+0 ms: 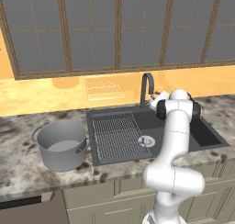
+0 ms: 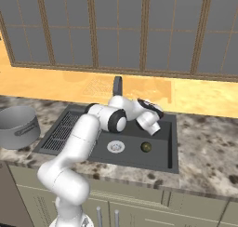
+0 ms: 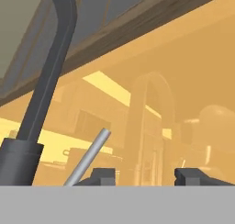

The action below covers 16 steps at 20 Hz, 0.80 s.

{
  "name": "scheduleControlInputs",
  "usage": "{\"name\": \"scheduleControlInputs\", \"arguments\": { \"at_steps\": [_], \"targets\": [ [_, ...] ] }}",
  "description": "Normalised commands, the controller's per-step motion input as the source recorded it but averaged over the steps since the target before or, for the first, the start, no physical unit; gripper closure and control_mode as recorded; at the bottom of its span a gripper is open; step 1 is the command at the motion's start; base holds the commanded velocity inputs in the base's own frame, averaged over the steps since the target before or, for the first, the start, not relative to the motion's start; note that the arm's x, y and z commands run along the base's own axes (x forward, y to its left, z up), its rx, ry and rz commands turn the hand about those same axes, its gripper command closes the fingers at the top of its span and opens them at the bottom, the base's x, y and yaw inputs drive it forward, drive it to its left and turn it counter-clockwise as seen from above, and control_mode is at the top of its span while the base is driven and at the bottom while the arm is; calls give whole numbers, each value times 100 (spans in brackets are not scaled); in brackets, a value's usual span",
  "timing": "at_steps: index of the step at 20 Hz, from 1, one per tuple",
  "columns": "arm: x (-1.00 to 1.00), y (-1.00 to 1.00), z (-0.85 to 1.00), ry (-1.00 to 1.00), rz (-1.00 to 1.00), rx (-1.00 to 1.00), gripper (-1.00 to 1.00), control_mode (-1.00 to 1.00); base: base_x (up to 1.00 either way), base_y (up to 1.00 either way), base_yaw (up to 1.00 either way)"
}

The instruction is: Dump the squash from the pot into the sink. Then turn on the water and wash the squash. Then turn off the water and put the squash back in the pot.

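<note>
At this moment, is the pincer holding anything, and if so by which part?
Nothing is held. The pincer is up by the faucet, with its thin lever just beside one fingertip. The squash lies loose in the sink.

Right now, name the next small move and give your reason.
Probably nudge the gripper sideways against the faucet's silver lever to start the water: the squash already lies in the sink, the pot stands upright on the counter, and no water is running.
</note>
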Motion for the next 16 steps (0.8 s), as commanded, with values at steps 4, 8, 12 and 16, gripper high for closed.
{"name": "scheduleControlInputs", "arguments": {
  "at_steps": [4,8,12,16],
  "targets": [
    [-5,-13,100,0,0,0,-100,-100,0,0,0],
    [-54,-28,100,2,-2,0,-100,-100,0,0,0],
    [-76,-35,100,8,-5,0,-100,-100,0,0,0],
    [-82,-33,100,11,-7,0,-100,-100,0,0,0]
  ]
}}
